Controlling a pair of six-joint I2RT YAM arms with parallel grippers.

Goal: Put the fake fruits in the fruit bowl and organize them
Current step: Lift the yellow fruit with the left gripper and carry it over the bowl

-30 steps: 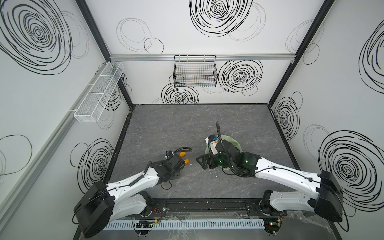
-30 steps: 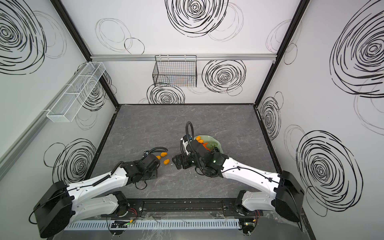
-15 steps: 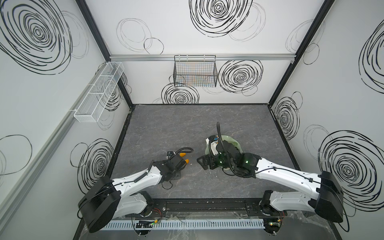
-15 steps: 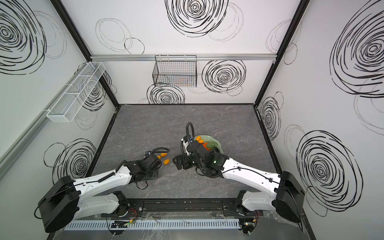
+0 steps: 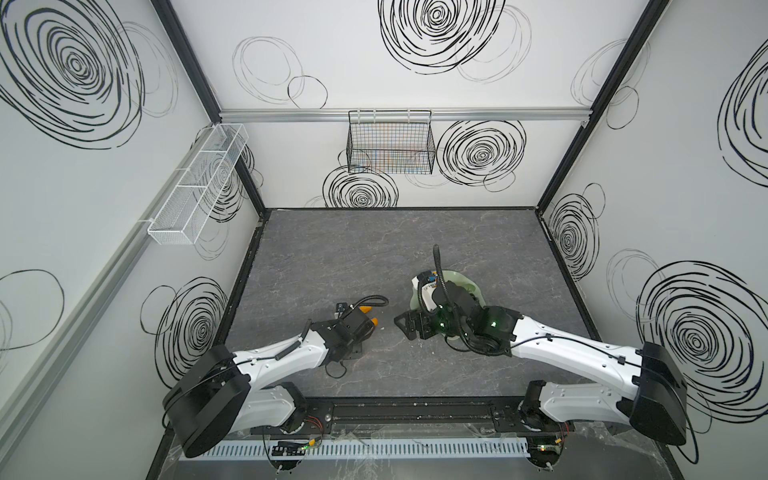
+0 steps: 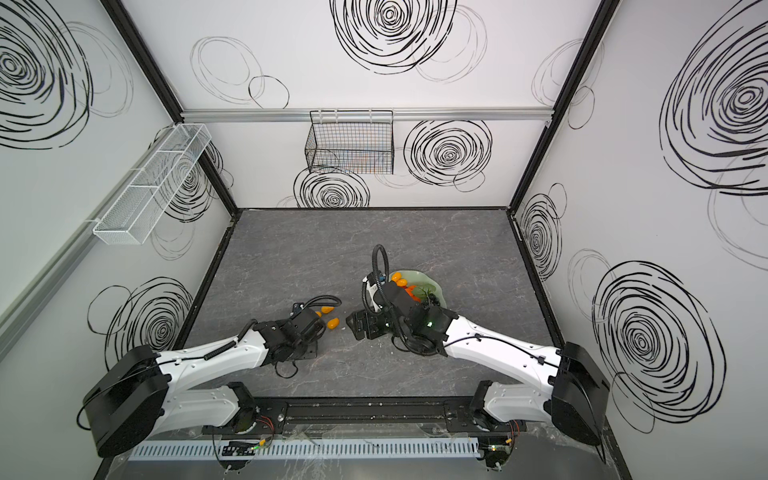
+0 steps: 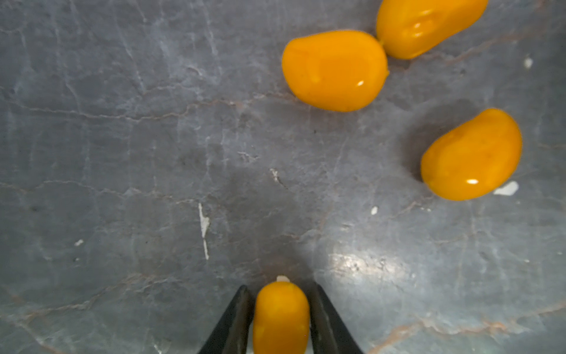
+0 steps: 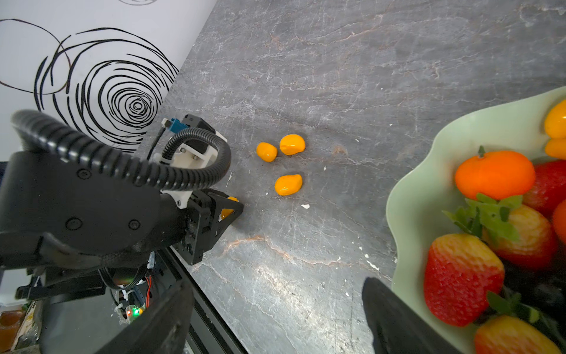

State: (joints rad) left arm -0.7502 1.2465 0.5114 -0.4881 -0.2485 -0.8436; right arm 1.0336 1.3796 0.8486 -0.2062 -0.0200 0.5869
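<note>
My left gripper is low on the grey table, shut on a yellow-orange kumquat, with a black finger touching each side of it. Three more kumquats lie loose just beyond: two touching and one apart. The right wrist view shows them too. The mint-green fruit bowl holds a tangerine, strawberries, kumquats and a dark grape bunch. My right gripper hangs open and empty beside the bowl's left rim.
A black wire basket hangs on the back wall and a white mesh tray on the left wall. The black front rail runs along the table's near edge. My right arm covers part of the bowl in both top views.
My left gripper's jaws have narrowed onto the kumquat, and the left arm has shifted slightly. The right arm and its open gripper have stayed put.
</note>
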